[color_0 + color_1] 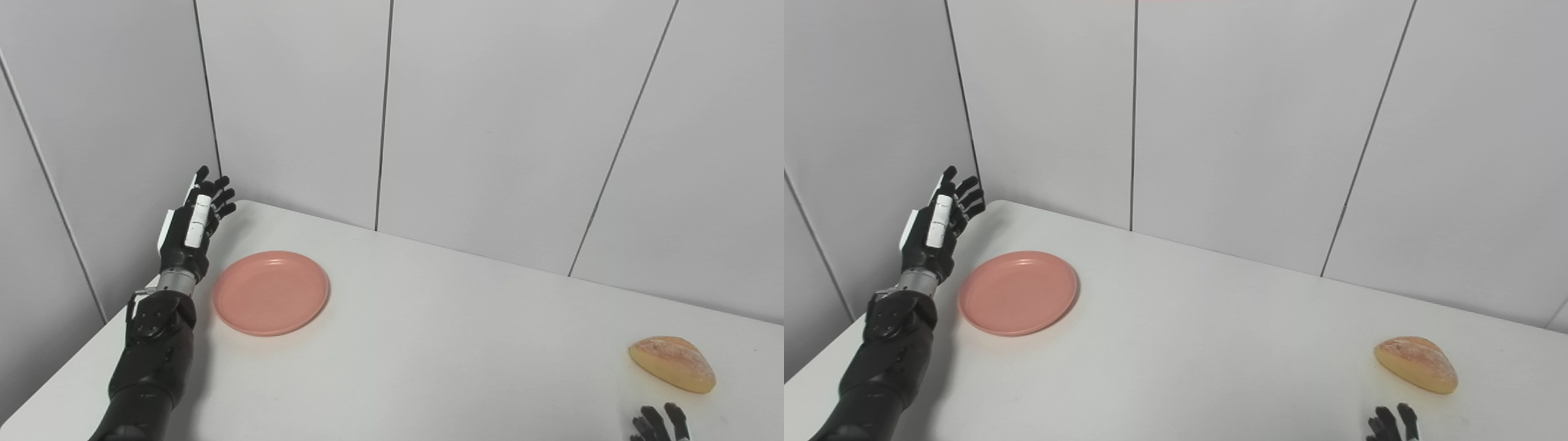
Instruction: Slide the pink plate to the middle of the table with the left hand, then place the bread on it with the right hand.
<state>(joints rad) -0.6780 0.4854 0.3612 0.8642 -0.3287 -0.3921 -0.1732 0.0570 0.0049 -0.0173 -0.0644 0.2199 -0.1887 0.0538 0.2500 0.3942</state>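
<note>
On the left side of the tabletop [429, 343], the pink plate [270, 292] lay just beside the left hand [191, 226], whose fingers were spread and held nothing. The bread [672, 362] sat far right, near the right hand [658, 424]; its fingers barely showed, so I cannot tell

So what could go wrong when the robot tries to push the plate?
The left hand is open beside the pink plate, raised near the wall. It might slip over the low rim instead of pushing it. A hard shove could send the plate too far on the smooth table. The bread lies close to the right hand, which could bump it.
</note>
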